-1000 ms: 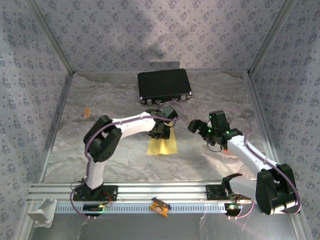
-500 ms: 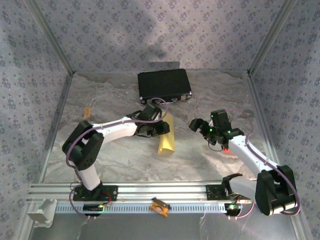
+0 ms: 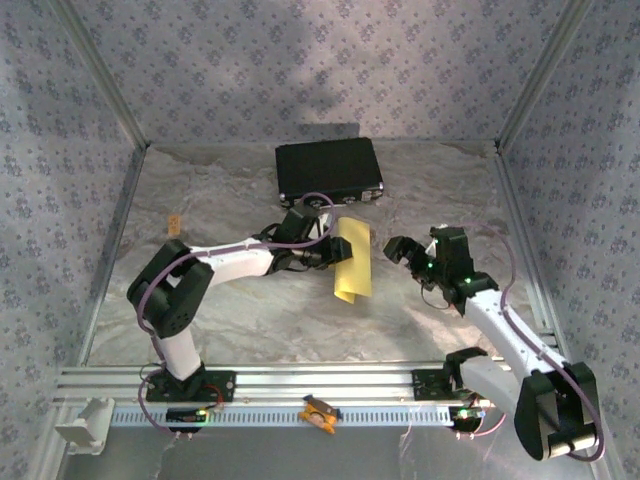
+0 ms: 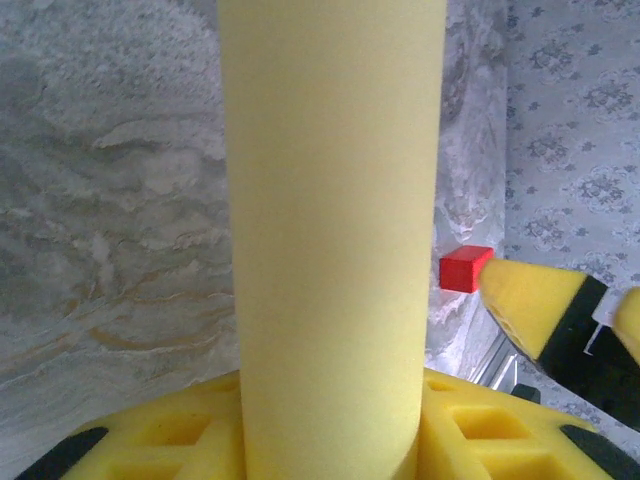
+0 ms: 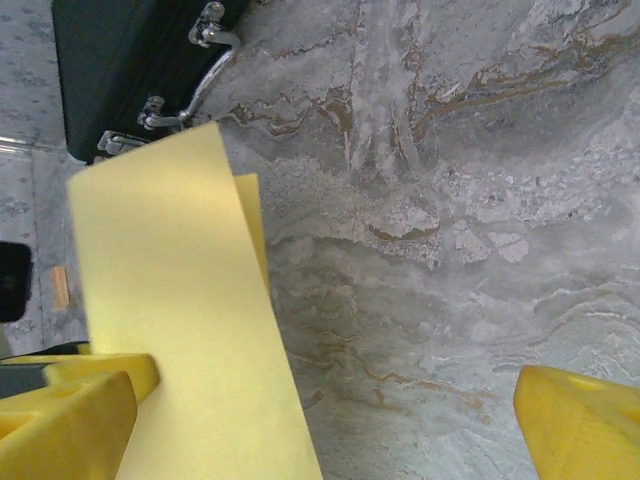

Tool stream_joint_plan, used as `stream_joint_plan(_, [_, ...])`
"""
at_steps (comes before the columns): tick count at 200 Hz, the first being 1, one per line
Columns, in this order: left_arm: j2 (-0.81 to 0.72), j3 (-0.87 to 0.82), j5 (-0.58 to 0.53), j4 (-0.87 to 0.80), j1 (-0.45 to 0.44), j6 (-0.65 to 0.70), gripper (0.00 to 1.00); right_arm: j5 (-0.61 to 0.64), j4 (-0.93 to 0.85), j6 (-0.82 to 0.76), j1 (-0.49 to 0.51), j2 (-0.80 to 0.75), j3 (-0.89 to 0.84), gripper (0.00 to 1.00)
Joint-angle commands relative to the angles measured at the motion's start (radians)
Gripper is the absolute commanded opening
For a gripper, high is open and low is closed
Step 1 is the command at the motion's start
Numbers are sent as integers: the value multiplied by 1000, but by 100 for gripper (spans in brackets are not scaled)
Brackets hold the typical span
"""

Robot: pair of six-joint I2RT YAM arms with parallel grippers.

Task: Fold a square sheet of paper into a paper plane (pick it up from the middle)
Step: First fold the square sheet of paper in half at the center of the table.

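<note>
The square sheet of paper [image 3: 351, 258] is plain yellow and hangs bent double above the table's middle. My left gripper [image 3: 325, 250] is shut on its left side. In the left wrist view the sheet [image 4: 330, 200] rises as a rounded fold from between the yellow jaws of the left gripper [image 4: 330, 425]. My right gripper [image 3: 402, 248] stands open just right of the sheet. In the right wrist view the sheet [image 5: 180, 320] lies against the left finger [image 5: 65, 425], with the right gripper [image 5: 330, 430] wide apart around bare table. The paper plane is out of view.
A black case [image 3: 329, 170] with metal latches lies at the back, seen too as the black case [image 5: 120, 60]. A small orange clip [image 3: 174, 224] sits at the left. Another orange thing [image 3: 319, 412] rests on the front rail. Patterned walls enclose the marbled table [image 3: 240, 310].
My left gripper has lifted the sheet off the table and carried it up and to the right, toward the right gripper. The right arm has shifted a little; its jaws stay wide.
</note>
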Motion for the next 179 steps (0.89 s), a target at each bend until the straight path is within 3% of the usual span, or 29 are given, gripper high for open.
stream_joint_plan(1, [24, -5, 33, 45, -2, -11, 39, 9, 53, -14, -6, -32, -15, 99])
stream_joint_plan(52, [57, -3, 51, 59, -1, -18, 39, -18, 29, -34, -8, -13, -2, 99])
stream_joint_plan(179, [80, -56, -22, 94, 1, -78, 42, -134, -16, -51, -8, 164, 67, 98])
